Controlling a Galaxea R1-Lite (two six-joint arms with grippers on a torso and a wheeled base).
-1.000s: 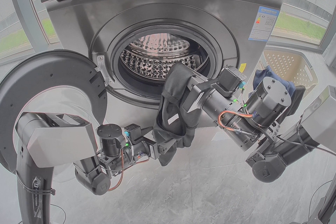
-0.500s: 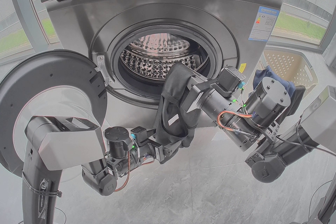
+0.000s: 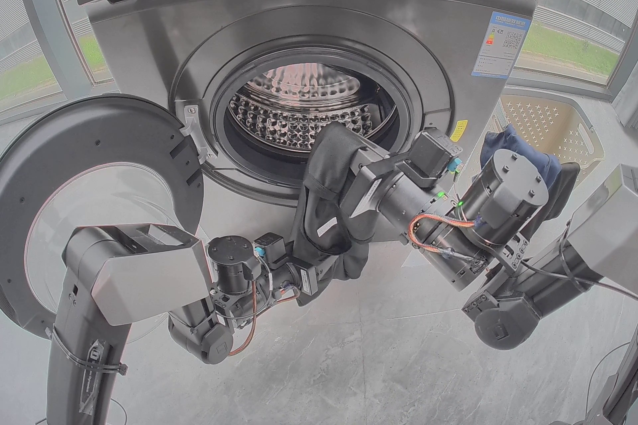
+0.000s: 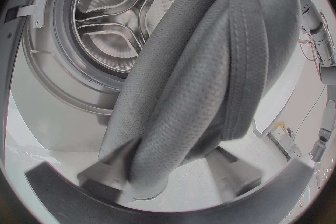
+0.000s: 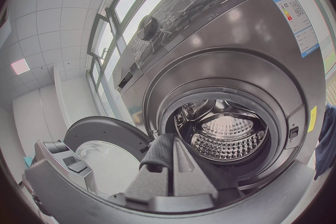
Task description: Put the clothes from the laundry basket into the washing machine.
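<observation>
Nearest and lowest, the left claw (image 4: 168, 173) sits around the lower part of the dark garment (image 3: 329, 207), fingers spread wide, apparently to gather the trailing cloth. Above it, the right claw (image 5: 171, 165) is clamped on the garment's top fold at the lip of the drum (image 3: 299, 107), probably for pushing it in. The door (image 3: 86, 141) stands swung aside. Beyond, the laundry basket (image 3: 565, 121) holds blue clothes (image 3: 512, 141). The washing machine (image 3: 166, 48) bears a blue-edged sticker (image 3: 502, 44) and a yellow sticker (image 3: 458, 129).
</observation>
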